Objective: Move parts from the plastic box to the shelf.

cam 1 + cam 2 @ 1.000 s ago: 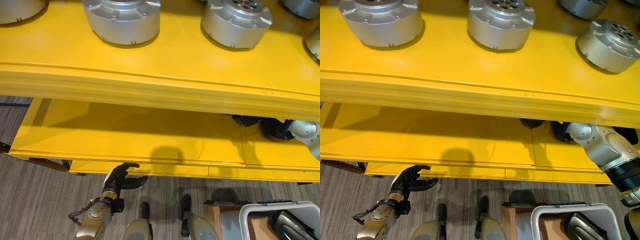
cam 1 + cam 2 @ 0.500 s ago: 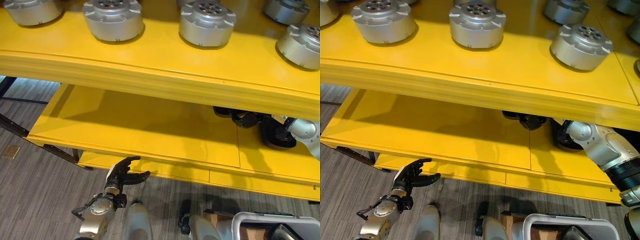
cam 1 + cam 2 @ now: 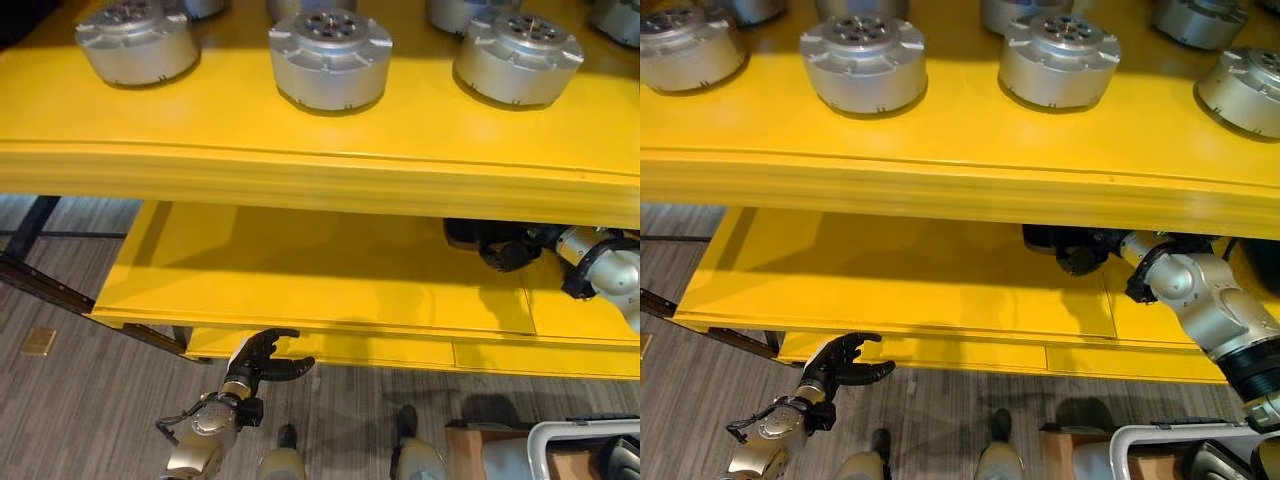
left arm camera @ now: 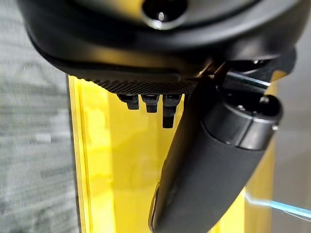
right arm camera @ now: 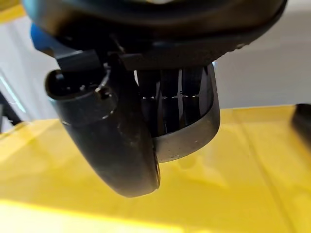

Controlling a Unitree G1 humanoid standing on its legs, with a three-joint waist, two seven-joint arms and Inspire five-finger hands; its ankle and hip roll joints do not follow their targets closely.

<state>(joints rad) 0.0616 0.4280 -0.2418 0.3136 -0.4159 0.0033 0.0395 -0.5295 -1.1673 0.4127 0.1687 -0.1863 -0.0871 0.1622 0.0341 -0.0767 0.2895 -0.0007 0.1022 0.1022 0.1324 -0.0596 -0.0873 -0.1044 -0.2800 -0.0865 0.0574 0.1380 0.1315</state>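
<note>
My right hand [image 3: 508, 250] reaches in under the upper board, over the yellow lower shelf [image 3: 320, 270]. In the right wrist view its thumb and fingers [image 5: 121, 145] are curled round the rim of a grey metal part [image 5: 194, 138] held just above the shelf. My left hand [image 3: 262, 360] hangs low before the lower shelf's front edge, its fingers relaxed [image 4: 148, 102] and holding nothing. Several silver round parts [image 3: 330, 55] stand on the upper board [image 3: 300, 130]. The white-rimmed plastic box [image 3: 1160, 445] shows at the lower right, with a dark part [image 3: 1220, 465] in it.
The upper board overhangs the lower shelf and hides its back. A dark object [image 5: 302, 121] lies on the lower shelf close beside my right hand. Grey floor [image 3: 80, 400] runs in front of the shelf, and a dark frame leg [image 3: 50, 280] stands at the left.
The whole picture has shifted, so the camera has moved. My right hand stays under the upper board. My left hand keeps its pose.
</note>
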